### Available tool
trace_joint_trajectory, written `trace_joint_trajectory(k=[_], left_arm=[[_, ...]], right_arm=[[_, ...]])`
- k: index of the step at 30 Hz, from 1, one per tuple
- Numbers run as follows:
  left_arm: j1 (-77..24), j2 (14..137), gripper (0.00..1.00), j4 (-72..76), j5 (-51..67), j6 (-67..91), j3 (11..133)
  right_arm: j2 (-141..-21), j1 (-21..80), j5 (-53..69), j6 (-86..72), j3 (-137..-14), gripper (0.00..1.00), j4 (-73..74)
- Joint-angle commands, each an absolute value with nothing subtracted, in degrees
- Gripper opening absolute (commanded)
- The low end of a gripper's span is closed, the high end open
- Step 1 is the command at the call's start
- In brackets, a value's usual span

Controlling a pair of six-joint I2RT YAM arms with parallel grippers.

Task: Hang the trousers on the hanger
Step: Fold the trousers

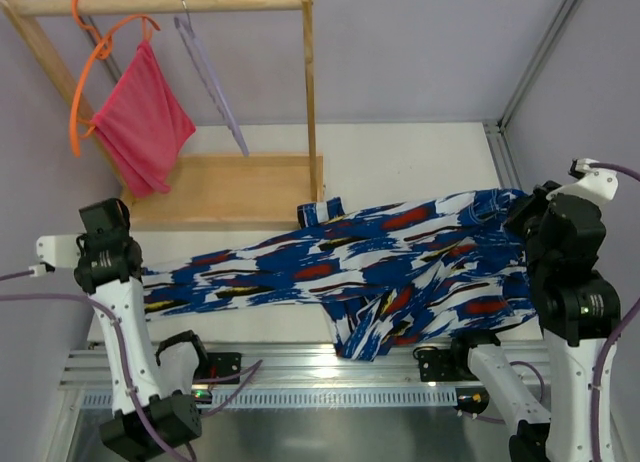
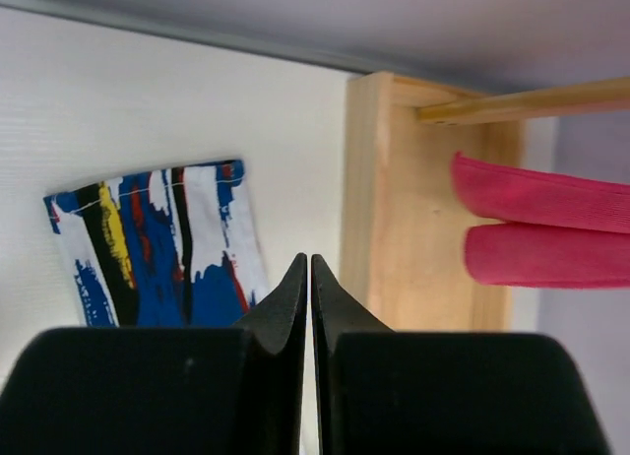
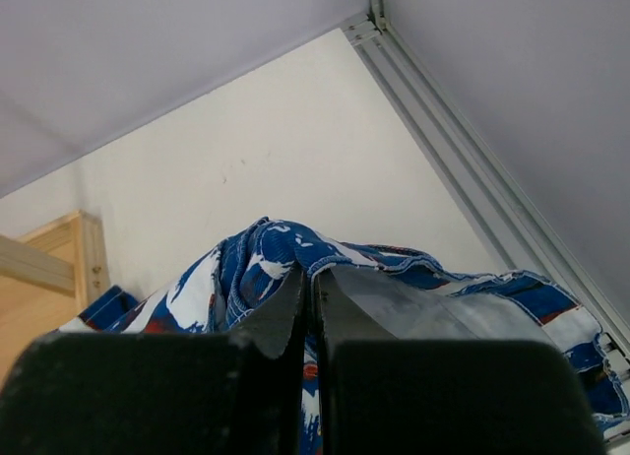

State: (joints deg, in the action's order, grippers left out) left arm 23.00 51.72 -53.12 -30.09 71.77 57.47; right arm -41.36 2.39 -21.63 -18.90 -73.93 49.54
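Soft, even light falls from above; the white tabletop (image 1: 400,162) reads bright, with only a faint shadow edging the trousers (image 1: 300,267). Close up, my left end effector (image 2: 307,268) and right end effector (image 3: 313,278) look dark and slightly blurred.

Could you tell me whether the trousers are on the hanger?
Not yet: the trousers' legs lie on the table, with the waist end held up in my right gripper; the hanger hangs bare on the rail.

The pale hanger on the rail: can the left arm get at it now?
Probably not directly: the pink cloth on the orange hanger hangs between the left arm and the pale hanger.
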Motion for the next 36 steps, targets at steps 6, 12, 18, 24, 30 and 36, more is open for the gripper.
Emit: trace_joint_trajectory(k=[6, 12, 18, 24, 30, 36], left_arm=[[23.2, 39.9, 0.00, -60.0, -36.3, 73.9, 66.7], [23.1, 37.0, 0.01, -65.4, -39.5, 72.8, 75.2], [23.1, 39.2, 0.01, -64.8, -38.1, 70.4, 78.6], [23.1, 41.3, 0.10, -55.5, -20.9, 58.8, 70.7], [22.9, 40.3, 0.56, -52.8, -10.2, 61.3, 51.1], [18.6, 49.4, 0.59, -46.8, -13.8, 66.0, 42.9]], right_arm=[[-37.7, 2.2, -12.4, -18.1, -91.0, 0.04, 52.3], [-37.1, 2.2, -9.1, -19.9, -104.6, 0.04, 57.9], [-38.0, 2.2, -15.3, -18.4, -105.6, 0.04, 53.9], [-42.8, 2.2, -12.2, -18.4, -99.7, 0.04, 56.6], [-34.4, 2.2, -10.2, -20.7, -83.6, 0.03, 49.0], [-34.5, 2.2, -9.2, -20.6, -76.5, 0.04, 46.6]])
